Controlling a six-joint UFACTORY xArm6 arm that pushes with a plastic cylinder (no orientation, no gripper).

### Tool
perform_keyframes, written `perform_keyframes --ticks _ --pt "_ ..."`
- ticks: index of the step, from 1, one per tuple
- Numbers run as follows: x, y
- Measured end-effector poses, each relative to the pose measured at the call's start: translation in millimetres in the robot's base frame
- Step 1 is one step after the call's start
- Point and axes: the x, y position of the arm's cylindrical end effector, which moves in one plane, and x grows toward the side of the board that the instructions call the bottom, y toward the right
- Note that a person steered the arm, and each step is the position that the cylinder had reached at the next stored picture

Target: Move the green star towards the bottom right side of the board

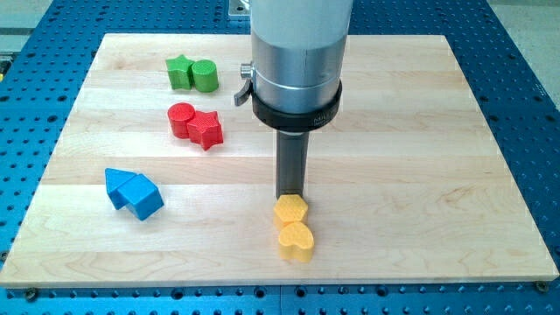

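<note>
One green star (179, 72) beside green cylinder (206, 75)

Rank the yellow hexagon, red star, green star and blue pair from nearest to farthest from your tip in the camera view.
Measured from my tip:
1. Yellow hexagon, right at it, just below.
2. Red star, up-left.
3. Blue pair, far left.
4. Green star, top left.
The last two are close.

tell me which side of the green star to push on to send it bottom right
Push the green star-shaped block on its upper-left face. The green cylinder block touches its right side, so it would likely be shoved along. My tip sits far off, just above the yellow blocks.
</note>
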Motion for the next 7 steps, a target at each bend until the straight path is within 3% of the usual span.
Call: perform_keyframes --ticks 1,3,7 --pt "-1 -10" --pt "-46 -10" --pt "-54 -10"
